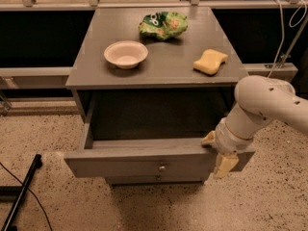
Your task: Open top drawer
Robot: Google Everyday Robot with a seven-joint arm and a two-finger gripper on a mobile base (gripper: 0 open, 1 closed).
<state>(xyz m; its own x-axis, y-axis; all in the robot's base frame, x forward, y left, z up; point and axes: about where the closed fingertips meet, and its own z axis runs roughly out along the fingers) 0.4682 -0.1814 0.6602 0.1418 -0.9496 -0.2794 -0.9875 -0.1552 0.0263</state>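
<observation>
A grey wooden cabinet (159, 69) is taken as the landmark. From its front, just under the flat top, the top drawer (125, 162) is seen drawn well out. Its dark hollow is exposed and its small round metal knob (161, 167) sits at the centre of the plain front board.

On the cabinet's top, a shallow, smooth, pale bowl (125, 54) is set towards the left. A crumpled, glossy green bag (162, 25) lies at the back. A soft, waisted yellow sponge (210, 62) rests towards the right.

At the cabinet's front right, the gripper (216, 154) is placed over the drawer's front board. Its tan fingers (224, 163) are set one inside and one outside, so the board sits loosely between them. This placement is judged to serve in place of the knob for pulling, and the opening is judged nearly done.
</observation>
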